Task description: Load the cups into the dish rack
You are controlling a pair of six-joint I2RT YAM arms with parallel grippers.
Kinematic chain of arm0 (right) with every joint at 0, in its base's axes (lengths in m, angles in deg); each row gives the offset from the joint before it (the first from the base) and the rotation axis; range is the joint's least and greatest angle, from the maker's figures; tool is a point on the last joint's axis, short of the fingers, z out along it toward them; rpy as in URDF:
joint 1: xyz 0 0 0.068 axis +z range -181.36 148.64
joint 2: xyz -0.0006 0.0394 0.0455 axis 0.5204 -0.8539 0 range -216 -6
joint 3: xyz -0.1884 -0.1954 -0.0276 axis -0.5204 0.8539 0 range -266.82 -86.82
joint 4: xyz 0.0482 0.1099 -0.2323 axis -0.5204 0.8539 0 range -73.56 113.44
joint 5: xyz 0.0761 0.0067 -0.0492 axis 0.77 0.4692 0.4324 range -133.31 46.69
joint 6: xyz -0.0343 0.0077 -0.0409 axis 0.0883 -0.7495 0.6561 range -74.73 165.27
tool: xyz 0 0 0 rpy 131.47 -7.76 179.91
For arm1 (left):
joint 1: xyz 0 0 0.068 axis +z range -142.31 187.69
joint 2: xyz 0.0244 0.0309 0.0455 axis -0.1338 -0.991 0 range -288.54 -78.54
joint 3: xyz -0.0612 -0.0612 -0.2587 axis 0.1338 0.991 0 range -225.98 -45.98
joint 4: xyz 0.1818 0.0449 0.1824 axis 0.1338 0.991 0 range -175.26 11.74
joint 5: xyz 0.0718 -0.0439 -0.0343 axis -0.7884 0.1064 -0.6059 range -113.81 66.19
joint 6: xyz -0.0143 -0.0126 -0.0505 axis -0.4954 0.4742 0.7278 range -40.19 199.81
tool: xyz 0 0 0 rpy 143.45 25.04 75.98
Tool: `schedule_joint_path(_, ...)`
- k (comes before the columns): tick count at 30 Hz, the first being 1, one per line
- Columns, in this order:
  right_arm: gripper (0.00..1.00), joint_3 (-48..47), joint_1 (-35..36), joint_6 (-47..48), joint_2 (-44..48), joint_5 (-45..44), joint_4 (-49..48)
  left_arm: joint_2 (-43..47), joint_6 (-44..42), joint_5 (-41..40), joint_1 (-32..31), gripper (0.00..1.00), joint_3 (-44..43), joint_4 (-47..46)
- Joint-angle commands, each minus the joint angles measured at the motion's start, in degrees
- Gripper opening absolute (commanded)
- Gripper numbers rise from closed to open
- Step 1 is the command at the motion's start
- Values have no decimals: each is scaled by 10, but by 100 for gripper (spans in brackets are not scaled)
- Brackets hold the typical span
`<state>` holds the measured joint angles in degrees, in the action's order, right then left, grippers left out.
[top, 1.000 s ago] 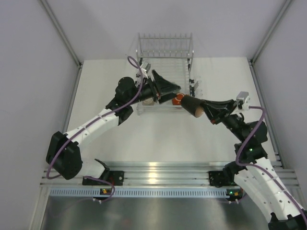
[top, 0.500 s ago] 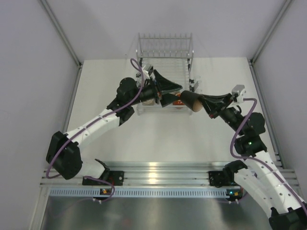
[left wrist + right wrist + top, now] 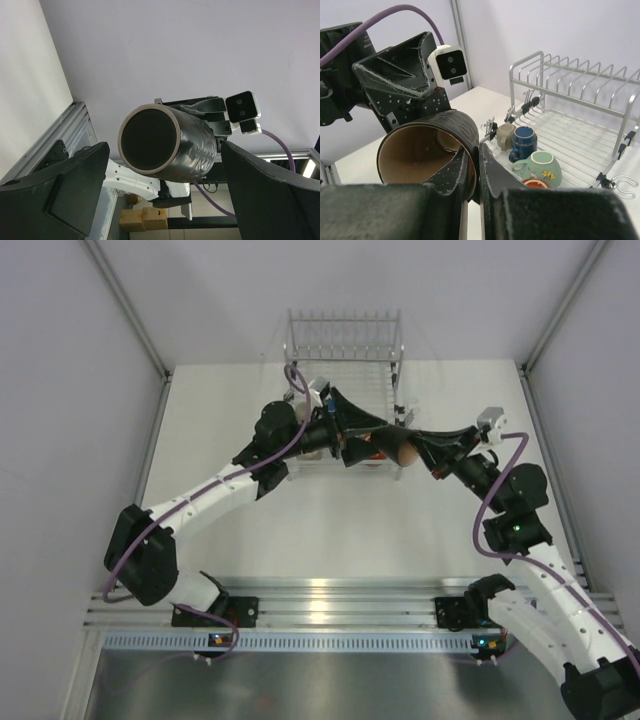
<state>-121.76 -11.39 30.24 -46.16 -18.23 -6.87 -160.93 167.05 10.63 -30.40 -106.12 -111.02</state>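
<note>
— How is the black mug held?
— Its glossy wall is pinched between the closed-down fingers of the right gripper. It is tipped on its side, and a matte tan inside is shown.
— And the left gripper?
— Its flat black fingers are spread wide, one on each side of the cylinder.
— The dish rack?
— A silver wire tray with upright tines. Within it, a beige mug, a dark blue mug and a rounded mint-green mug are seen.

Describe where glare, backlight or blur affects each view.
Top external: glare streaks the metal rail by the arm bases. Left wrist: the dark ceramic mug is backlit, its base black. Right wrist: the right tool blurs up close; the silver wire dish rack is sharp.
</note>
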Motion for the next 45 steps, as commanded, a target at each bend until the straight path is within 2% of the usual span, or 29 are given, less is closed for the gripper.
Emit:
schedule_joint_path(1,0,-7,-5,-4,4,2,-89,-11,14,-3,-6,98,-33,-30)
schedule_joint_path(7,0,1,-3,-11,-1,7,-104,-25,25,-15,-11,98,-39,-46)
schedule_joint_path(20,0,56,34,50,-26,-46,-124,-47,49,-53,-36,98,-67,-56)
schedule_joint_path(26,0,58,79,90,-43,-83,-112,-51,56,-72,-38,98,-61,-56)
schedule_joint_path(30,0,57,130,117,-55,-125,-95,-54,57,-80,-39,95,-58,-56)
schedule_joint_path(33,0,58,150,127,-61,-145,-92,-62,61,-74,-39,79,-60,-56)
schedule_joint_path(34,0,59,152,128,-62,-151,-92,-65,62,-70,-39,66,-62,-56)
schedule_joint_path(37,0,59,156,129,-69,-157,-92,-67,61,-63,-40,51,-64,-56)
schedule_joint_path(41,0,56,160,127,-82,-161,-93,-66,57,-68,-41,0,-65,-56)
schedule_joint_path(45,0,54,165,129,-89,-166,-86,-61,43,-85,-42,0,-66,-57)
